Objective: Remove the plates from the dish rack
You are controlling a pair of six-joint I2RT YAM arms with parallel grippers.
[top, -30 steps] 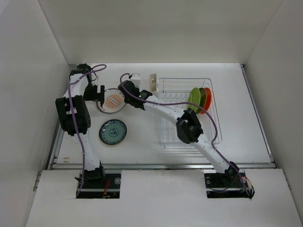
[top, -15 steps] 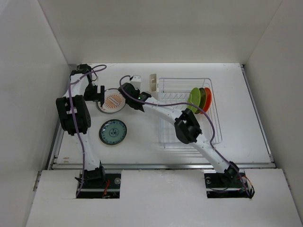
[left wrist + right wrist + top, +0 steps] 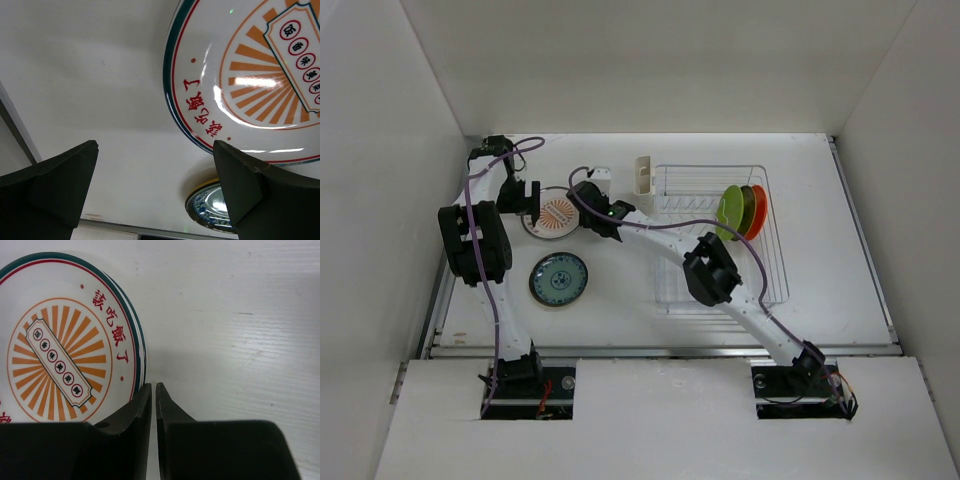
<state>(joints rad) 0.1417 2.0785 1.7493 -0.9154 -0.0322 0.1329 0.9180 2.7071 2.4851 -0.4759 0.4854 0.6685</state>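
L arm point(image 3: 503, 310), R arm point(image 3: 760, 320): white links, black joints, purple cables. Fingers point(image 3: 55, 190) matte black, wedge-shaped.

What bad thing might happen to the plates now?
The right hand sits shut right beside the rim of the orange sunburst plate; a sideways move might shove it away. The left hand hangs open on its other side, so the two hands might bump. The plates standing in the dish rack might topple if knocked.
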